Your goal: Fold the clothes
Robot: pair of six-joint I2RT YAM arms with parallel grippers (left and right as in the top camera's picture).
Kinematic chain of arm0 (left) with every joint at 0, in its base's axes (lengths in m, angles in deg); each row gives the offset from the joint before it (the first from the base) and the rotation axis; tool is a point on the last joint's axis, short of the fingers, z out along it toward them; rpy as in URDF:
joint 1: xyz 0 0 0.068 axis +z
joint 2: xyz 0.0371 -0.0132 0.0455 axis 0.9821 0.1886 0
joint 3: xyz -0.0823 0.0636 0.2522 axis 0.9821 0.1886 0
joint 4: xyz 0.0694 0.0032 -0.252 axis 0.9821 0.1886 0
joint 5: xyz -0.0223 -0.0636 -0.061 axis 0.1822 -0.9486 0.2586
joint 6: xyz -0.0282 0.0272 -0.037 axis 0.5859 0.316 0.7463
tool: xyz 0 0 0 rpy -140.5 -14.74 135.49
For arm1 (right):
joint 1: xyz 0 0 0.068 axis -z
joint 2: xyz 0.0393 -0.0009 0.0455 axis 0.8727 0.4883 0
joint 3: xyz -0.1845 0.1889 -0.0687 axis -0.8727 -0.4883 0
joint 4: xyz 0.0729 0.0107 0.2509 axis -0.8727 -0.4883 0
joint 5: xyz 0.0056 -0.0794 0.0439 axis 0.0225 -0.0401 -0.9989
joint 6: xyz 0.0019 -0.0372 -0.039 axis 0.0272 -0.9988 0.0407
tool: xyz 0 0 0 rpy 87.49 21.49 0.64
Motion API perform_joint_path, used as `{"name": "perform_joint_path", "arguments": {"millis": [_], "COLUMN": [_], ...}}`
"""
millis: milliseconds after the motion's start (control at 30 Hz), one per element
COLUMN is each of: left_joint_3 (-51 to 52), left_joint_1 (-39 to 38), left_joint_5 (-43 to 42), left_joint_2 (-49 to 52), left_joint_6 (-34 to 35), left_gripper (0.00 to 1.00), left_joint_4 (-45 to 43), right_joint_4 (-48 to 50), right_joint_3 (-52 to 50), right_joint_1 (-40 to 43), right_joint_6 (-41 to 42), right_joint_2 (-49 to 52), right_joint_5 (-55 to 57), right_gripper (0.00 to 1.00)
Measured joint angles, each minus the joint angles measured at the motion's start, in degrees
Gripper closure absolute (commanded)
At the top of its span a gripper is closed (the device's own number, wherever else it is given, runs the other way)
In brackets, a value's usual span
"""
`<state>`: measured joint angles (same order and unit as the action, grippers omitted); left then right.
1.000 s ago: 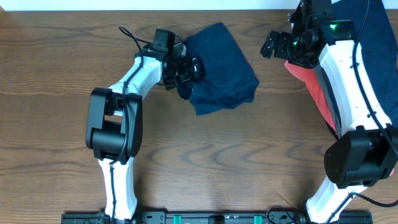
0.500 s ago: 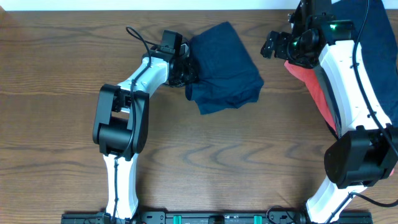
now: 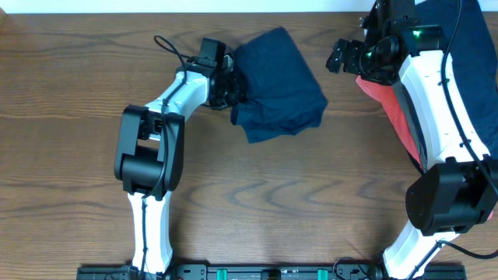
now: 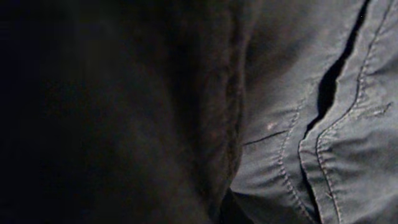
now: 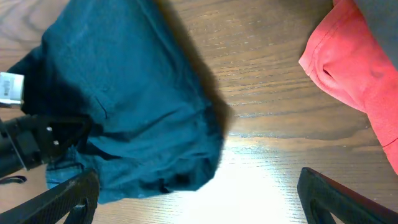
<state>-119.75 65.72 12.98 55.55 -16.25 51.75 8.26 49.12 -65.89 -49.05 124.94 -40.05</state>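
The left gripper [image 3: 235, 85] has shifted the navy shorts [image 3: 284, 78]; whether its jaws grip cannot be told, and cloth bunched ahead of them may slip out.

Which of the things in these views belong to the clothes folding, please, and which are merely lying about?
Part of the job: navy shorts, with the left gripper at their edge; coral-red garment; dark navy garment at the right edge.
Merely there: wooden table; black cable on the left arm.
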Motion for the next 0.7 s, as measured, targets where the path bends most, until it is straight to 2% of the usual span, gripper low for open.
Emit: {"name": "perform_joint_path", "arguments": {"millis": [167,500,700], "left_joint_3": [1.0,1.4,1.4], "left_joint_1": [4.9,15.4,18.7], "left_joint_5": [-0.4,-1.9,-1.8], "left_joint_2": [-0.7,-0.8,-0.8], "left_joint_6": [5.3,20.1,28.0], "left_gripper": [0.94,0.94,0.94], "left_joint_4": [-4.4,-15.9,-17.9], "right_joint_4": [0.1,0.1,0.6], "right_joint_3": [0.0,0.0,0.0], "right_joint_1": [0.0,0.0,0.0], "right_joint_6": [-0.1,-0.7,-0.8], "right_joint_2": [0.0,0.0,0.0], "right_joint_5": [0.0,0.0,0.6], "right_gripper": [0.01,0.01,0.01]}}
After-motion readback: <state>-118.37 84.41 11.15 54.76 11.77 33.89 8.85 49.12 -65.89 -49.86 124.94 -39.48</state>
